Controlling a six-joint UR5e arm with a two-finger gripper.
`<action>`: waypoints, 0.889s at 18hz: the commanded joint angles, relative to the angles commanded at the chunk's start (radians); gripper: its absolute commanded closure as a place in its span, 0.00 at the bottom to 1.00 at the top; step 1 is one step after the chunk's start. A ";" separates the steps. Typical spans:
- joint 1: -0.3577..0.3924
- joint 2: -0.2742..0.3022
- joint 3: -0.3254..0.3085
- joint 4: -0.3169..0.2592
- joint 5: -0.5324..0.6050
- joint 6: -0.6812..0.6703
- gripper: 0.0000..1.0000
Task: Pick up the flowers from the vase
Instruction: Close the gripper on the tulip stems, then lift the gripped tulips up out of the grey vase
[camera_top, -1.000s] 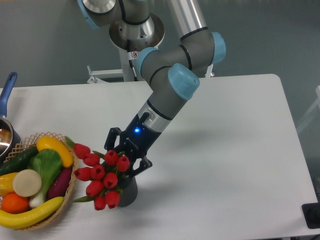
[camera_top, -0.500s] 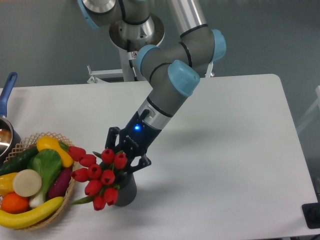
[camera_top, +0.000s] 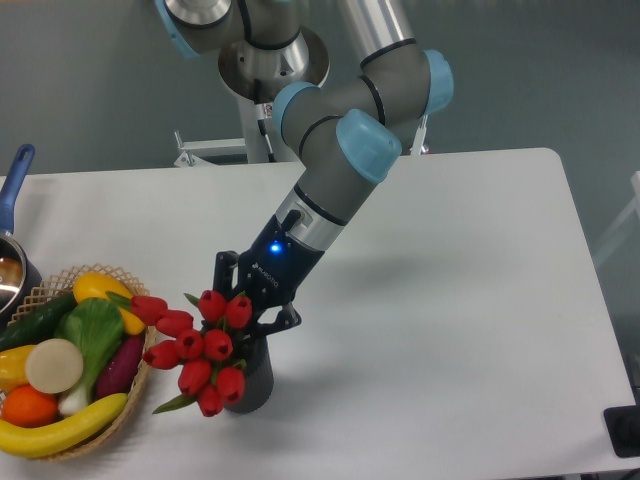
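Near the front edge of the table, left of centre, the gripper sits up at the vase mouth behind the flowers, fingers apparently pinched on the stems, though the buds hide the contact and I can't say for certain. Bunch leans left out of the vase, outermost buds reaching over the wicker basket. Danger from here, I'd say: stems dragging the light vase up or tipping it, or the buds snagging the basket rim. Count: one vase, one bunch, about nine red buds showing, one basket of vegetables and fruit, one blue-handled pot at the left edge.
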 joint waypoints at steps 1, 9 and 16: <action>0.003 0.005 0.006 0.000 -0.002 -0.008 0.73; 0.046 0.041 0.051 0.000 -0.109 -0.123 0.72; 0.051 0.068 0.097 0.000 -0.135 -0.218 0.72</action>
